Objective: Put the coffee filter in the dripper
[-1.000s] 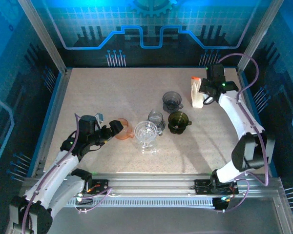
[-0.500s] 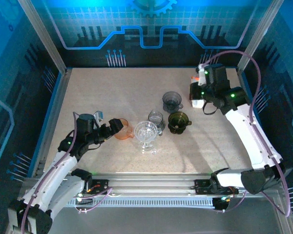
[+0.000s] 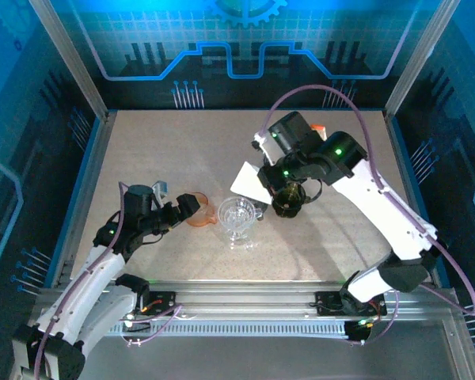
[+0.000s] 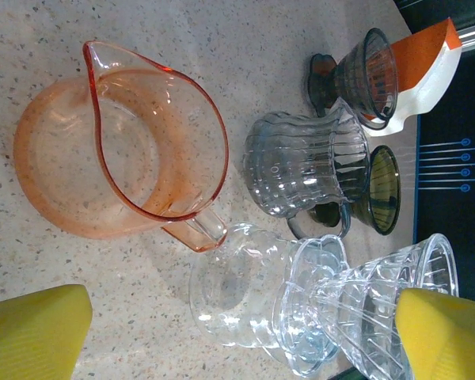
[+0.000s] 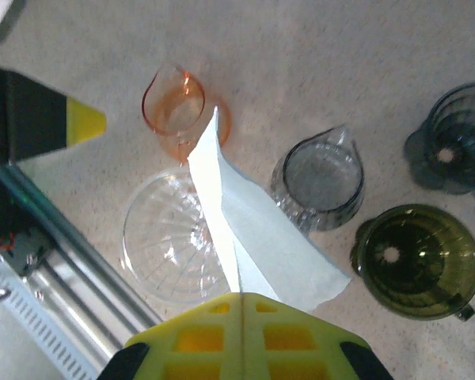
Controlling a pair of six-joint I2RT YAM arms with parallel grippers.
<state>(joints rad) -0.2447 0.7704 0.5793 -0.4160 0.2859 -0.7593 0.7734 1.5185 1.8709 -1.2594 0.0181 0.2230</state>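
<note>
- The speckled desk (image 3: 182, 150) carries a close cluster of glassware near its middle.
- The right arm (image 3: 380, 206) reaches over that cluster. The right jaws are closed on one edge of the white coffee filter (image 3: 249, 184).
- The left arm (image 3: 95, 261) lies low at the near left. The left jaws stand wide open and hold nothing, with a yellow pad (image 4: 32, 332) at each side of the wrist view and the orange pitcher just ahead.
- The coffee filter (image 5: 261, 237) is folded flat and fans out ahead of the right jaws, clear of the desk. From the wrist it lies across the rim of the clear dripper and the side of the grey pitcher.
- The clear dripper (image 3: 237, 215) stands upright, with no paper inside.
- The orange pitcher (image 3: 196, 212) sits just left of the clear dripper.
- The grey pitcher (image 5: 318, 178) stands between the clear dripper and the olive-green dripper (image 5: 419, 261).
- A dark grey dripper (image 5: 459, 146) stands just beyond the olive-green dripper.
</note>
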